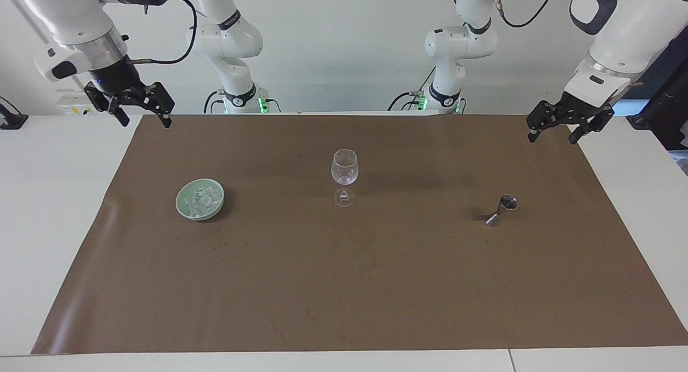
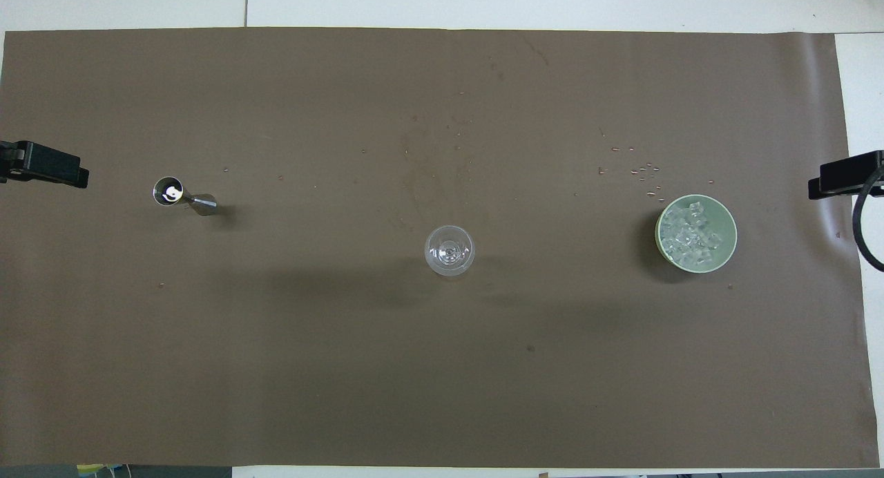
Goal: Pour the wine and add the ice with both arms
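My left gripper hangs at upper right of the facing view, fingers apart, empty; my right gripper at upper left, same. Ice sits heaped in the green bowl, left of centre. Likely slippery, light: take one cube across flat faces. Wine glass centre, empty, fragile. Steel jigger, right; contents unclear.
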Motion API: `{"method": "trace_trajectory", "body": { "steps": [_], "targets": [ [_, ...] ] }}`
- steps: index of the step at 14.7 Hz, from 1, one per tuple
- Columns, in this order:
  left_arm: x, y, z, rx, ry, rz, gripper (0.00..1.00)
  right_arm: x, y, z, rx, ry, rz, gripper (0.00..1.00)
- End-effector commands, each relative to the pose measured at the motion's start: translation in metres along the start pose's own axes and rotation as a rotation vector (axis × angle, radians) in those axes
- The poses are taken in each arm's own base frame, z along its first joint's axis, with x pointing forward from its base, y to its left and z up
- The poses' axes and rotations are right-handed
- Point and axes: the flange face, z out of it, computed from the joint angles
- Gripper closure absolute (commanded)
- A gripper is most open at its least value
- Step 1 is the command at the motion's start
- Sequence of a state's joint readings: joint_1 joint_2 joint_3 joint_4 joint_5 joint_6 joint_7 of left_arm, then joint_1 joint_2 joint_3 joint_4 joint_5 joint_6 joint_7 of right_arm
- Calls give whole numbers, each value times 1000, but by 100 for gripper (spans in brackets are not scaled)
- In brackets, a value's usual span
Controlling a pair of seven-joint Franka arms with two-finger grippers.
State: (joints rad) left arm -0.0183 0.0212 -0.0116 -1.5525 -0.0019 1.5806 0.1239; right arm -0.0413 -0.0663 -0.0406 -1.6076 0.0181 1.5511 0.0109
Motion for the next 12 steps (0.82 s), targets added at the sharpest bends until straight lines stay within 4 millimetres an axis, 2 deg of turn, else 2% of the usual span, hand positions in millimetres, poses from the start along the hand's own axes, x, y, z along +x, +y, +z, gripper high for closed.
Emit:
{"method": "trace_trajectory", "body": {
  "steps": [1, 12],
  "targets": [
    [-9, -1, 0, 19, 9, -3, 0, 1, 1, 2, 7, 9, -19, 0],
    [-9, -1, 0, 19, 9, -3, 0, -1, 0, 2, 8, 4, -13, 0]
  ]
}}
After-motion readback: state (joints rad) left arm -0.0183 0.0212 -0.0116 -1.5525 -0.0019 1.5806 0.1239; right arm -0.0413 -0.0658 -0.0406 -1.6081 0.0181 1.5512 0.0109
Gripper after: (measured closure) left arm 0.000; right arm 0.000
